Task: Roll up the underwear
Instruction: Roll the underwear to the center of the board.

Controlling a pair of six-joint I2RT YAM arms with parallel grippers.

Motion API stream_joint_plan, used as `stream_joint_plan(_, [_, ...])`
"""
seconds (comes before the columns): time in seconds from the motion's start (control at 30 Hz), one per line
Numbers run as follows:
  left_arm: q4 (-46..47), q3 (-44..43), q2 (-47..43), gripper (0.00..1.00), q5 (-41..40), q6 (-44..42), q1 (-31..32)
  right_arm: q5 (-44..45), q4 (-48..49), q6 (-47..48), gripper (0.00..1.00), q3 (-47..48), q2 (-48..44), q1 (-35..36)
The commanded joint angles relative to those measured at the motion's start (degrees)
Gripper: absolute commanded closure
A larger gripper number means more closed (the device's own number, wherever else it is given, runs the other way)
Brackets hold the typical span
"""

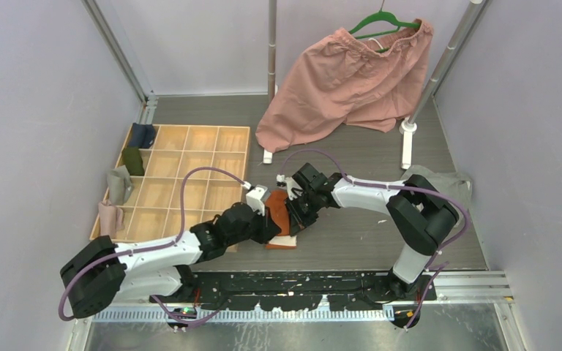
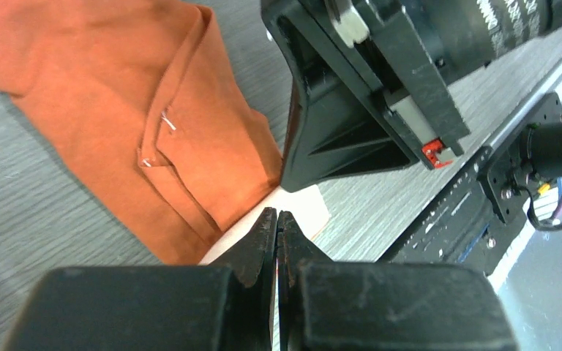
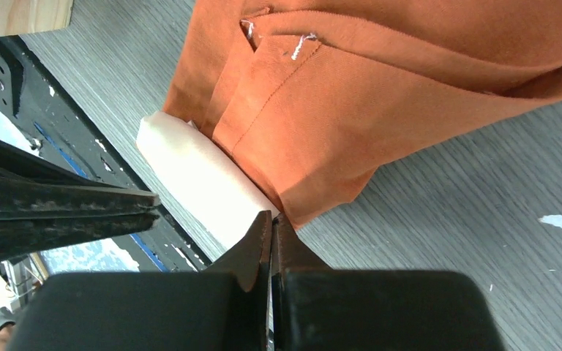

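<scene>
The orange underwear (image 1: pixel 279 210) lies folded on the table (image 1: pixel 366 241) near its front edge, between both grippers. The left gripper (image 2: pixel 277 218) is clenched at the cream trim (image 2: pixel 304 208). The right gripper (image 3: pixel 272 219) is clenched at the cloth's corner; whether either pinches cloth is unclear.

Rust-orange underwear (image 1: pixel 279 213) lies flat on the grey surface (image 1: pixel 358 146), near the front edge. It's folded lengthwise into a narrow strip, layers overlapping (stitched seams with white thread ends face up). Cream-white trim (image 3: pixel 197 168) bulges out from under the orange fabric at the near end. No roll formed yet.
</scene>
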State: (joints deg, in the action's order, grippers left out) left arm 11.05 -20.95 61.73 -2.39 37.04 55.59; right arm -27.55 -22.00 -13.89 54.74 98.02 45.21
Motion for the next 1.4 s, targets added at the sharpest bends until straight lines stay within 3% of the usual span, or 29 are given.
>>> stream_joint_plan(0.0, [2.5,-0.8,2.3,0.99,4.9,-1.7,0.8,0.6,0.1,-0.1,0.99,0.5,0.3,-0.1])
stream_joint_plan(0.2, [4.3,0.3,7.6,0.99,4.1,-0.6,1.2,1.2,0.2,-0.3,0.99,0.7,0.2,-0.1])
stream_joint_plan(0.4, [2.9,2.2,8.1,0.99,-2.8,1.5,1.3,1.5,-0.1,-0.4,0.96,0.6,-0.3,-0.1])
stream_joint_plan(0.73, [2.3,5.1,6.7,0.99,-4.1,3.5,1.3,4.7,4.4,-1.0,0.71,-0.6,-7.7,-0.1])
stream_joint_plan(1.0, [1.4,6.0,5.4,0.99,-4.6,4.1,1.3,13.3,21.6,3.5,0.54,-12.3,-21.0,0.7])
stream_joint_plan(1.13, [1.0,6.3,4.6,0.99,-5.4,4.5,1.4,20.1,22.6,12.4,0.50,-14.4,-26.6,5.7])
stream_joint_plan(1.37, [1.5,6.5,4.6,0.99,-6.0,5.3,1.4,31.4,21.7,28.1,0.46,-16.2,-27.4,20.1])
